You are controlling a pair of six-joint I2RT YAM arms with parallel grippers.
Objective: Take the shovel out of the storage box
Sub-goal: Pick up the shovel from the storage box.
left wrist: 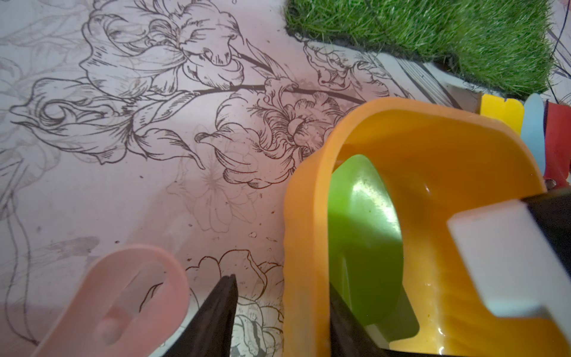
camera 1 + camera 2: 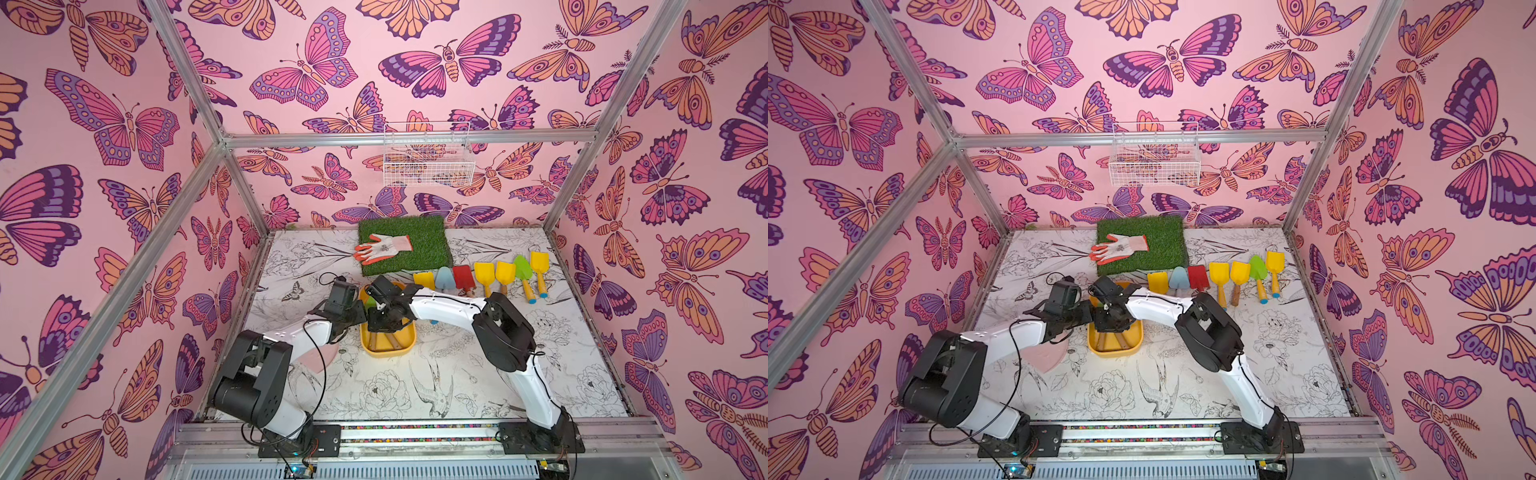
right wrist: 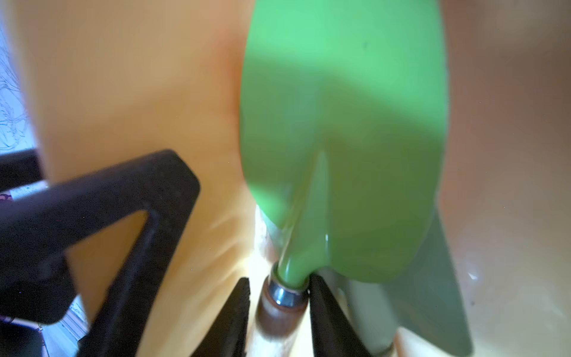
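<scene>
The yellow storage box lies mid-table with both arms over it. Inside lies a shovel with a green blade, a metal collar and a wooden handle. My right gripper is down in the box, part open around that handle just below the collar. A second, grey-green blade lies under the green one. My left gripper straddles the box's left wall. Its inner finger lies against the wall, and a strip of table shows between the wall and the outer finger.
Several shovels lie in a row right of the box. Behind them is a grass mat with a glove. A white wire basket hangs on the back wall. A flat pink piece lies under my left arm.
</scene>
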